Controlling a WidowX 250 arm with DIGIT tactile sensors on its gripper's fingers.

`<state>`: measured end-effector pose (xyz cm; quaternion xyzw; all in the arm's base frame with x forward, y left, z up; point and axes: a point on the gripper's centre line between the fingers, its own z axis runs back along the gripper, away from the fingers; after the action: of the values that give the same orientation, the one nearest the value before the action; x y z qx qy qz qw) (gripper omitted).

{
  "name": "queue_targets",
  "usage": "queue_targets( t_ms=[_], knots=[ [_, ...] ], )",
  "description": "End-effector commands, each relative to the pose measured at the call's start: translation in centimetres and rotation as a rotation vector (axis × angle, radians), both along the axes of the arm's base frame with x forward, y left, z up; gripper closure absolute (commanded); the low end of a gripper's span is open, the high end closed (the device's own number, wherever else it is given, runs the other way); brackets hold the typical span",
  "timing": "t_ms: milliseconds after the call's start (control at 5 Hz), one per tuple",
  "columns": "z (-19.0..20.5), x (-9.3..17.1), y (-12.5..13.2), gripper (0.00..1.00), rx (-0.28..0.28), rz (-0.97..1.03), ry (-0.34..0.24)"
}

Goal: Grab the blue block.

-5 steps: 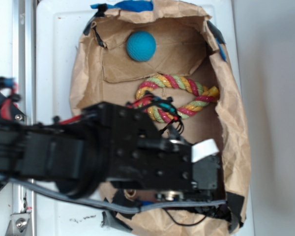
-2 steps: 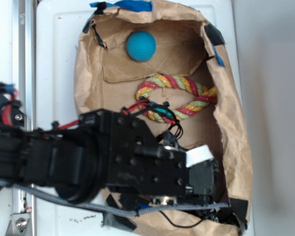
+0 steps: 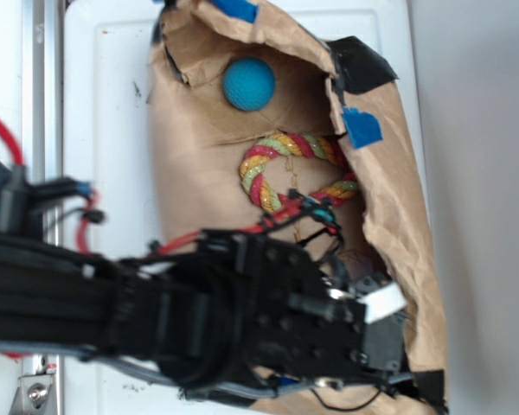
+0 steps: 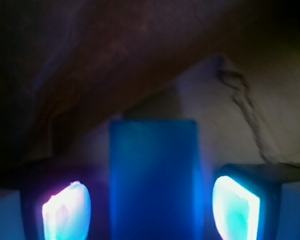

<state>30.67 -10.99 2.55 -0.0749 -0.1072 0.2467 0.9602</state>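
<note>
A: Where's the blue block [image 4: 154, 177]?

B: Wrist view only. It stands dead centre at 6 o'clock, a tall blue slab between the two pads [image 4: 66, 211], with brown paper wall behind it. In the exterior view the arm covers that spot, so no sighting there.

A: And the gripper [image 4: 150, 210]?

B: Jaws spread, one glowing pad at 7 o'clock and the other at 5 o'clock. There's a dark sliver of gap on each side of the block, so I'd say it straddles the slab without pinching it. Nothing held, as far as the picture shows.

A: Where's the arm overall?

B: Exterior view: the gripper [image 3: 376, 324] is down at 5 o'clock inside the paper bag [image 3: 398, 199], close to the bag's right wall. The rope ring [image 3: 294, 173] lies near the middle of the bag, and the teal ball [image 3: 248, 83] is up at 12 o'clock. Both are well apart from the jaws.

A: So progress?

B: Judging by this, reach and alignment are done. Left: shut on the block, then lift. Main risk is the crumpled wall crowding the right pad.
</note>
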Motion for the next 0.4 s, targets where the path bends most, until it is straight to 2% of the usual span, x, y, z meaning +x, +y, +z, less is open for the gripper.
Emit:
queue_targets(
  t_ms=[0, 200],
  knots=[
    [-0.7, 0.6, -0.9, 1.0, -0.007, -0.031, 0.034],
    [-1.0, 0.3, 0.8, 1.0, -0.008, -0.032, 0.019]
  ],
)
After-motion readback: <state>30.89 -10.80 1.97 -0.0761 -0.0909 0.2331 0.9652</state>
